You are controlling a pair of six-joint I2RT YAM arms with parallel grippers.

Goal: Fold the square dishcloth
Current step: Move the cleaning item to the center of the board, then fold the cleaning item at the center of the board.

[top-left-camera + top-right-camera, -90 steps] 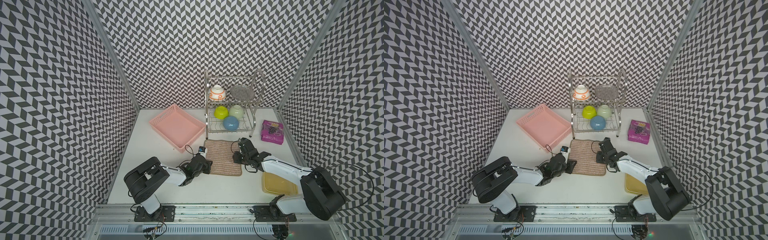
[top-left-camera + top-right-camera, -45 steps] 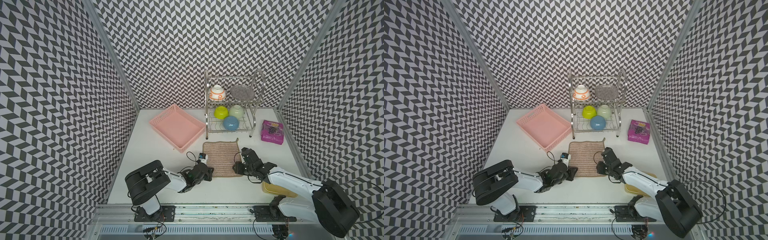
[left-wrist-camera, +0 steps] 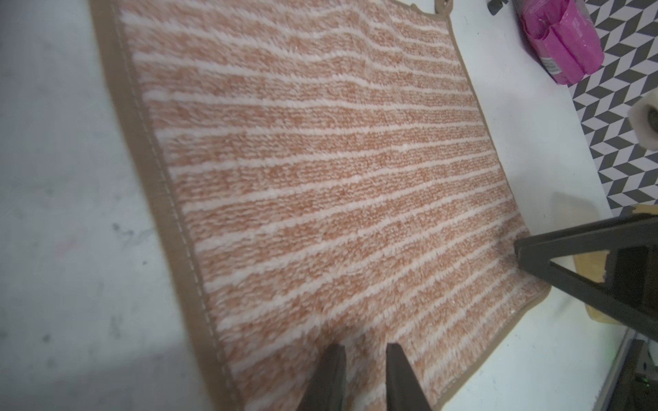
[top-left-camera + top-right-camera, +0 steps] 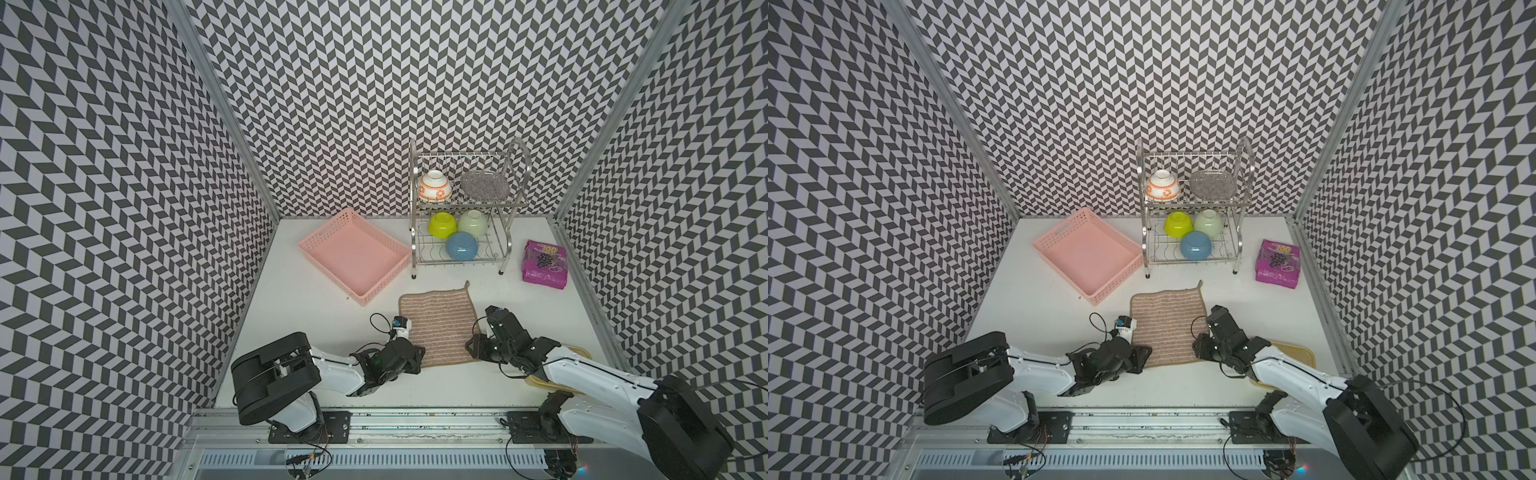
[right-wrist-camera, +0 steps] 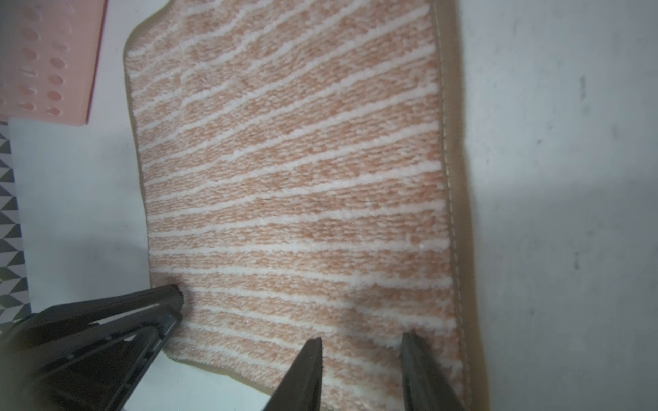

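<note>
Square dishcloth (image 4: 438, 328) | fuzzy terry, striped, tan-edged | flat, unfolded

Lab test booth: chevron-patterned walls (image 4: 374, 104) around a white table (image 4: 316, 332).

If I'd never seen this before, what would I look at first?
Probably the dizzy black-and-white zigzag walls all around. Next, the striped square dishcloth lying flat in the middle, with the left pincer and right pincer at its near corners. Behind it, a metal rack holds bright bowls.
</note>
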